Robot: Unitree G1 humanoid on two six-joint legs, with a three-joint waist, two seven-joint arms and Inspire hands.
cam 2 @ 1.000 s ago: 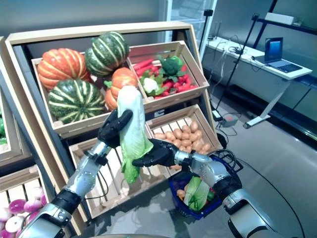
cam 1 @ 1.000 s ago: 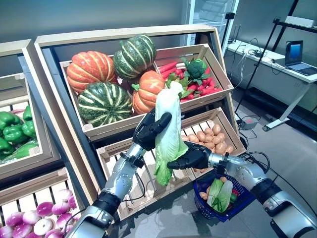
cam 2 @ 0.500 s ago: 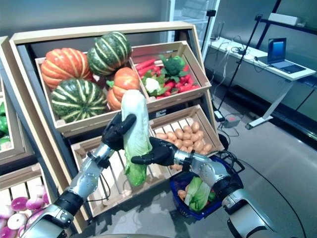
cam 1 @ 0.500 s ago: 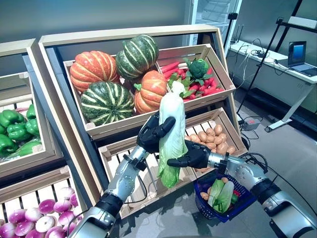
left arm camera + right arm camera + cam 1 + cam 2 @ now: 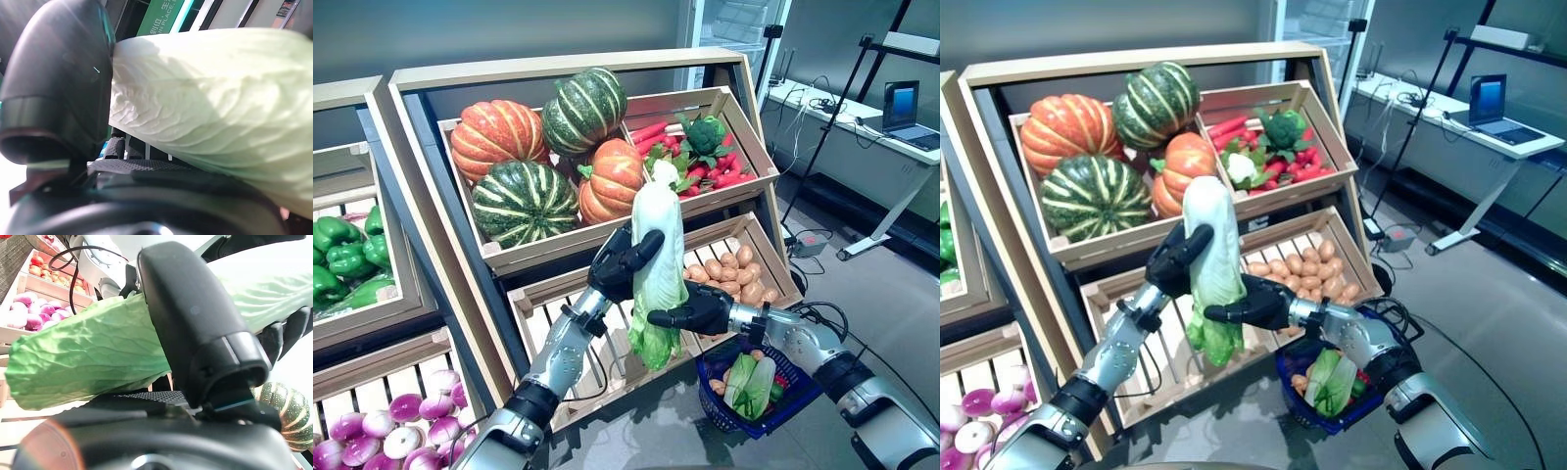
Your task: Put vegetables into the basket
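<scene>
Fingers of the left hand (image 5: 619,266) and the right hand (image 5: 693,309) both curl round the cabbage (image 5: 656,274), upright between them before wooden shelves (image 5: 558,69) of pumpkins (image 5: 524,201) and potatoes (image 5: 729,279). Below the right fingers hangs the blue basket (image 5: 754,387); a desk (image 5: 862,137) stands beyond. Since a second ago the cabbage has shifted slightly rightward.

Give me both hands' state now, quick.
Left hand: shut on the napa cabbage.
Right hand: closing on the same cabbage, lower down.
</scene>
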